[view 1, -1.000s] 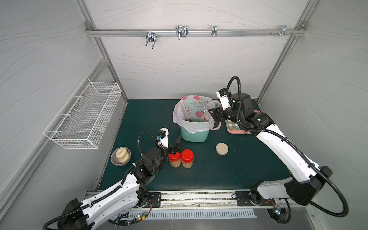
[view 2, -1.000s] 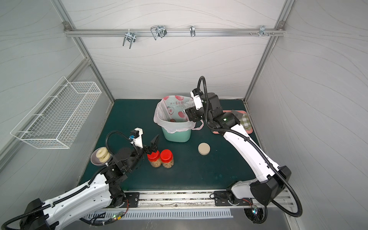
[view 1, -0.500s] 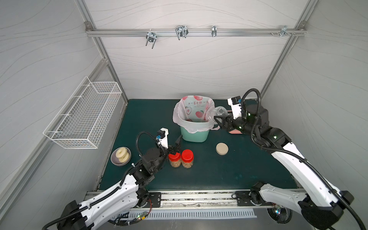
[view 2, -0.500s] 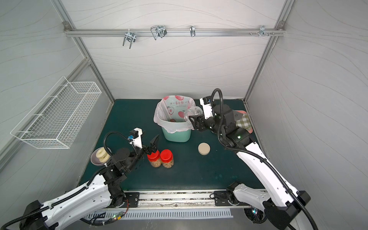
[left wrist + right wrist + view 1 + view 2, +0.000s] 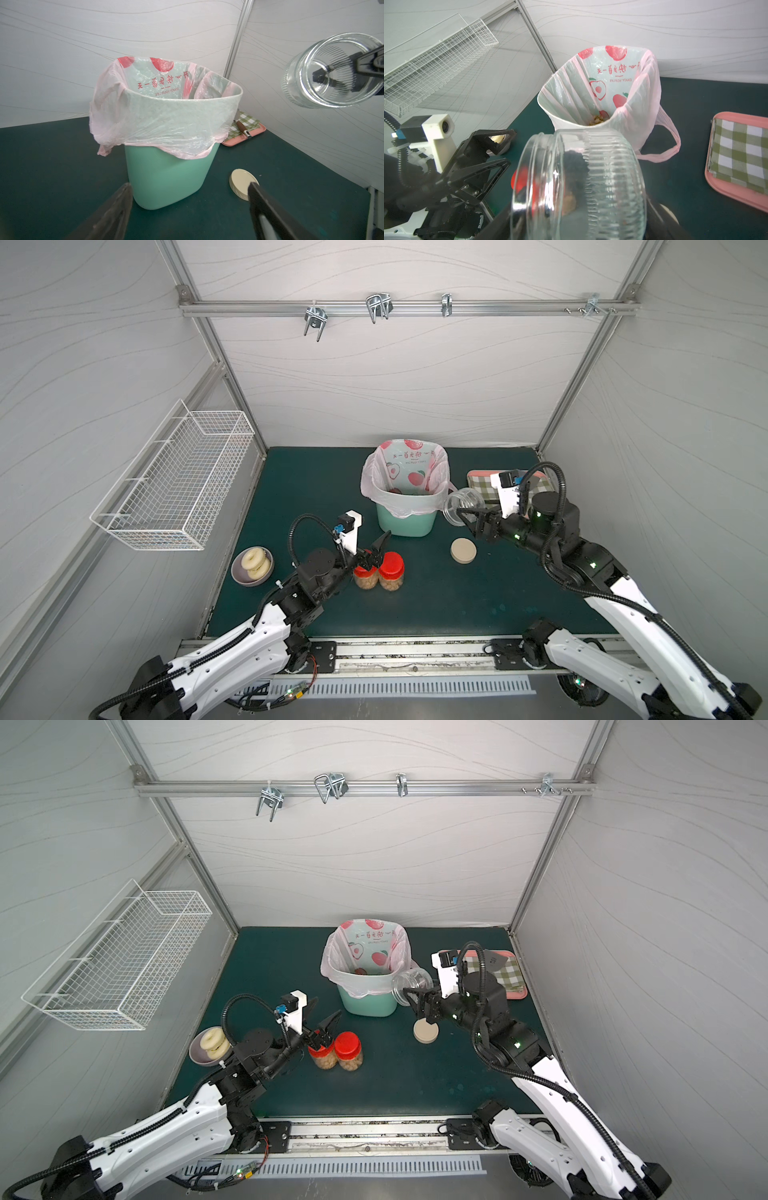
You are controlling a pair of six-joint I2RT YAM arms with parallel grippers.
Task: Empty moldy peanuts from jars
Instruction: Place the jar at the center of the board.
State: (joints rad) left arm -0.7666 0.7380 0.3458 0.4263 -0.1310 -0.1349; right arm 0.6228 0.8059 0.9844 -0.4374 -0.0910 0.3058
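1. Left gripper [image 5: 374, 549] hangs over one red-lidded jar [image 5: 365, 578], fingers spread wide with nothing between them; contact with the lid cannot be confirmed
2. That jar touches a second red-lidded jar [image 5: 391, 572]; both stand upright on the green mat [image 5: 415, 605], lids on, moldy peanuts [image 5: 390, 584] inside
3. Beige lid [image 5: 463, 551] lies flat on the mat, apart from the jars
4. Right gripper [image 5: 466, 518] is clamped on the clear jar [image 5: 461, 502], held on its side off the mat, just beside the bin [image 5: 405, 522]
5. A small heap of kernels [image 5: 598, 120] lies at the bottom of the bin's pink bag [image 5: 374, 485]
6. Pink tray [image 5: 517, 992] with checked cloth [image 5: 509, 973] sits at the back
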